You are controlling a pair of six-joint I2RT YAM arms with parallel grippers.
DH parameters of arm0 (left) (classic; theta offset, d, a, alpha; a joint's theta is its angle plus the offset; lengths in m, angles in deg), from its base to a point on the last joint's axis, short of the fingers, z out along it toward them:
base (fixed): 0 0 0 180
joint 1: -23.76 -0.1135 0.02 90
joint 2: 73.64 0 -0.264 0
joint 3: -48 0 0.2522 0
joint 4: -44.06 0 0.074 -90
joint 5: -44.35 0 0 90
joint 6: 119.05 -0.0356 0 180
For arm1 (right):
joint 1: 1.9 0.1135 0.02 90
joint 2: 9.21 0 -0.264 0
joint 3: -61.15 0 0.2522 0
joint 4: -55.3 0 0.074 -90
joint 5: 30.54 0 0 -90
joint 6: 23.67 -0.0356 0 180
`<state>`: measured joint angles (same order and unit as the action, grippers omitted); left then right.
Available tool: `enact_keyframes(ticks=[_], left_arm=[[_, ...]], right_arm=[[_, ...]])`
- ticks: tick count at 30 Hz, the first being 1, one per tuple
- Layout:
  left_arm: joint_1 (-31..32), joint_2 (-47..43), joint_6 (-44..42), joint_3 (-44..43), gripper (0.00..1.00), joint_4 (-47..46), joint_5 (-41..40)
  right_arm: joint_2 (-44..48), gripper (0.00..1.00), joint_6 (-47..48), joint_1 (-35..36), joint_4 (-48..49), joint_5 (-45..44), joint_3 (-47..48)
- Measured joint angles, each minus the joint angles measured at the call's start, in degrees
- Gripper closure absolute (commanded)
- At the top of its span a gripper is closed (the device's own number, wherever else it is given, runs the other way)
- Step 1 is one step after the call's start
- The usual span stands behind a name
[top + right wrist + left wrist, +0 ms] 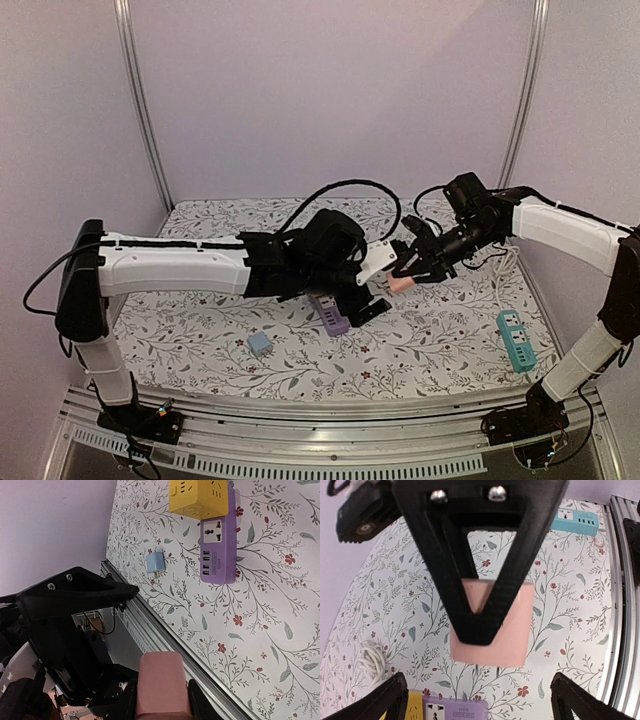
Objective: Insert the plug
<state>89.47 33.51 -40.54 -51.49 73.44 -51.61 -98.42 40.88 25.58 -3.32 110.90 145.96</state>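
My right gripper [410, 273] is shut on a pink plug [400, 284] and holds it in the air over the mat. In the left wrist view the plug [490, 630] hangs with two metal prongs pointing down, a little above and apart from the purple power strip [462, 711]. A yellow plug [415, 707] sits in the strip. My left gripper [370, 295] is open and empty, its fingers [387, 700] spread beside the strip. In the right wrist view the pink plug [162, 685] sits between my fingers, with the purple strip [218, 545] beyond.
A small blue adapter [260, 343] lies on the floral mat [200, 340] near the front. A teal power strip [514, 340] lies at the right. A white cable coil [370, 660] lies at the back right. The metal table edge [165, 635] runs close by.
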Motion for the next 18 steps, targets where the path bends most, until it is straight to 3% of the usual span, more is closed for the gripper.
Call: enact_keyframes(ticks=[8, 11, 18], left_arm=[[0.0, -13.6, 2.0, 10.8, 0.01, -0.7, -7.6], [0.1, -19.4, 5.0, 13.9, 0.01, -1.3, -14.1], [-0.2, -26.0, 15.1, 10.3, 0.01, 8.9, -27.9]], right_arm=[[0.0, 1.00, 0.0, 0.0, -1.6, -8.8, 3.5], [0.0, 1.00, -0.1, 0.0, -1.2, -12.3, 3.8], [-1.1, 1.00, -0.9, 2.4, -1.3, -18.8, 8.8]])
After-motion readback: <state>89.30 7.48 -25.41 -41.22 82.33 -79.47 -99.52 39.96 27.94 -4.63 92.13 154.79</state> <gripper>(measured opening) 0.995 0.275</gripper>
